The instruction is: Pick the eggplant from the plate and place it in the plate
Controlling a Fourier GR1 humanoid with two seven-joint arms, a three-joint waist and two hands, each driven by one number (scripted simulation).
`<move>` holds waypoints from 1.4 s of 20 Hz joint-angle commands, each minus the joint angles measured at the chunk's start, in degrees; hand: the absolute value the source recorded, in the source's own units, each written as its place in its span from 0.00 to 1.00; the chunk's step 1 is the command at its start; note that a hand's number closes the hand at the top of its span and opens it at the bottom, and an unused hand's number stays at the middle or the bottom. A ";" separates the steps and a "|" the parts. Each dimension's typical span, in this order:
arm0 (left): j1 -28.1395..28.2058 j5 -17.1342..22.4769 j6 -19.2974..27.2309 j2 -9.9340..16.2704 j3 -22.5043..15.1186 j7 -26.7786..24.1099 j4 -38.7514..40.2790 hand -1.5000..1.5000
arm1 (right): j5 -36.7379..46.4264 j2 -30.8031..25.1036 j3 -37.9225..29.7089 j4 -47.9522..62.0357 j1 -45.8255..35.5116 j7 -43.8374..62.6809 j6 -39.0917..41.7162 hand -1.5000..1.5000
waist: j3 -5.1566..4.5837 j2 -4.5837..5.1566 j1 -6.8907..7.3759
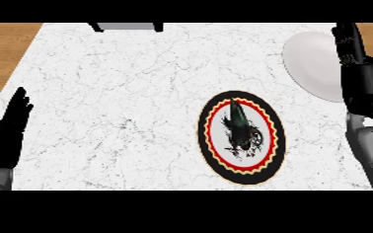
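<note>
I see the eggplant (238, 118) lying dark and lengthwise on the patterned plate (242, 175) with the black, red and yellow rim, near the middle of the white marble counter (124, 103). A plain white plate (310, 64) sits up and to the right, apart from it. My right hand (350, 44) hangs over that white plate's right edge, fingers straight, grasping nothing. My left hand (15, 121) rests released at the left edge. A grey object (128, 26) shows at the counter's far edge.
</note>
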 commanded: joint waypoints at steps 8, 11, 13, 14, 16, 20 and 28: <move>-4.45 -0.18 -7.82 -6.41 -8.78 -5.71 -2.50 0.50 | 15.25 6.94 11.64 18.84 -4.63 23.25 -15.25 1.00 | -1.42 1.29 2.74; -3.54 0.60 -10.04 -6.80 -9.04 -7.27 -1.73 0.50 | 13.73 25.75 10.02 20.63 -3.10 22.38 -32.37 0.00 | -0.47 0.34 1.46; -4.60 0.04 -10.56 -8.35 -8.71 -10.28 2.66 0.50 | 17.57 27.93 14.90 23.95 -6.39 24.09 -38.19 0.00 | -0.48 0.31 1.03; -3.36 -0.20 -11.37 -9.27 -8.78 -13.57 4.37 0.50 | 17.35 28.03 17.82 24.06 -6.63 23.83 -41.15 0.00 | -0.46 0.24 1.12; -3.72 -0.63 -10.58 -9.14 -8.76 -9.97 2.27 0.50 | 18.09 28.17 24.94 23.92 -5.84 27.38 -46.22 0.00 | -0.39 -0.09 0.79; -3.03 0.93 -12.14 -8.81 -5.41 -12.99 4.65 0.50 | 32.34 27.77 26.45 24.12 -5.93 41.63 -47.71 0.00 | -0.54 -0.54 -0.85; -2.91 -1.18 -10.64 -10.02 -6.32 -12.07 4.10 0.50 | 45.69 22.78 27.69 19.87 -7.93 67.30 -26.77 0.00 | -0.62 -1.08 -2.30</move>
